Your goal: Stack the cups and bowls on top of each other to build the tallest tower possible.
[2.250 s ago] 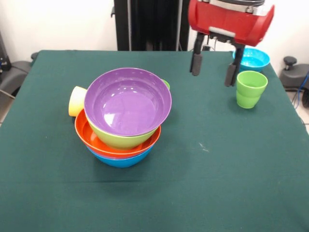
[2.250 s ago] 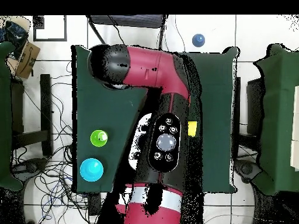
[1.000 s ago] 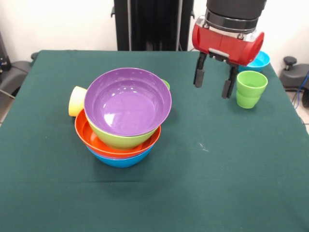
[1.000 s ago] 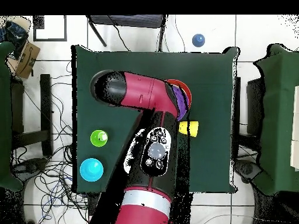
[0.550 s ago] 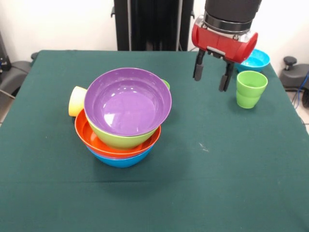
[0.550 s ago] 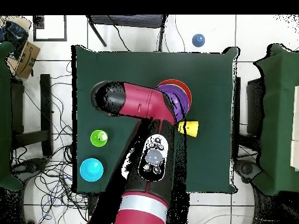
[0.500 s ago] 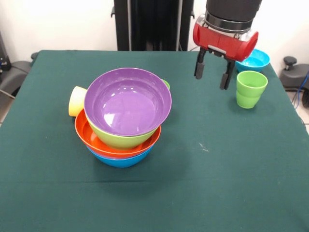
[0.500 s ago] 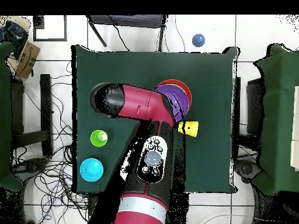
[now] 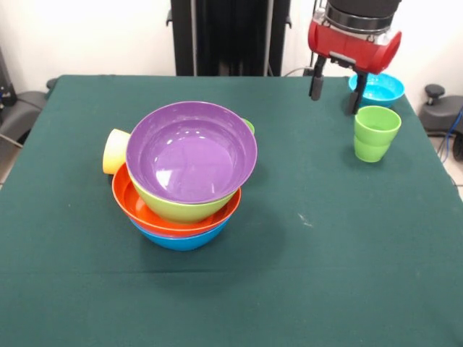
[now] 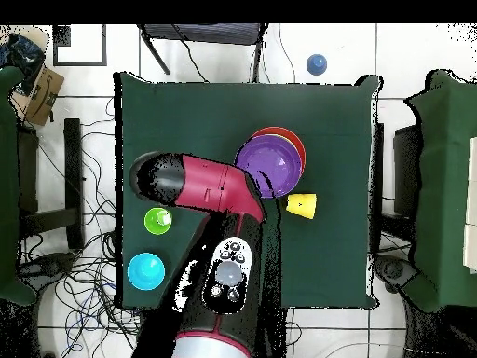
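We see the green table point(image 9: 87, 289) filling the frame and the arm point(image 10: 200, 182) now drawn further toward the upper right than a moment ago, uncovering the tower in the overhead view. The tower point(image 9: 184, 177) sits left of centre: blue bowl point(image 9: 181, 241) lowest, orange bowl point(image 9: 155, 220), lime green bowl point(image 9: 177, 206), and the purple bowl point(image 9: 192, 152) on top, empty. The gripper point(image 9: 334, 90) hangs with fingers spread wide, holding nothing, just left of the empty turquoise bowl point(image 9: 380, 88). The light green cup point(image 9: 376, 134) stands upright below it; the yellow cup point(image 9: 116, 152) lies tipped against the tower's left side
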You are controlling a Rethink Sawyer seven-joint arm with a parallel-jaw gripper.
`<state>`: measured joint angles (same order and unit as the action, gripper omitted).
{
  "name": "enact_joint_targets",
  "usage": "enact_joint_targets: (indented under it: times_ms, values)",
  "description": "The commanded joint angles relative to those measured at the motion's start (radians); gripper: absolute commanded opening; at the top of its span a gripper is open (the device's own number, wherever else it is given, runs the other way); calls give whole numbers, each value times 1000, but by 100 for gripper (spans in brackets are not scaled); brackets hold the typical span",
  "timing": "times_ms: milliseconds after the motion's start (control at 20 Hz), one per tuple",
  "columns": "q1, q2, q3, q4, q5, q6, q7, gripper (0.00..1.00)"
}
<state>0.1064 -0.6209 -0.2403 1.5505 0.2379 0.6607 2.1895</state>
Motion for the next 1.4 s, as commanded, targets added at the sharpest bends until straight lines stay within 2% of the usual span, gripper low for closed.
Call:
enact_joint_targets:
  times_ms: [50,550,900,1400]
  values:
    - [22,3,67,116,31,-91,198,100]
    - [39,23,63,182,40,-164,188,100]
    - [56,2,74,256,51,-207,186,100]
    - [99,-17,64,274,80,-197,207,100]
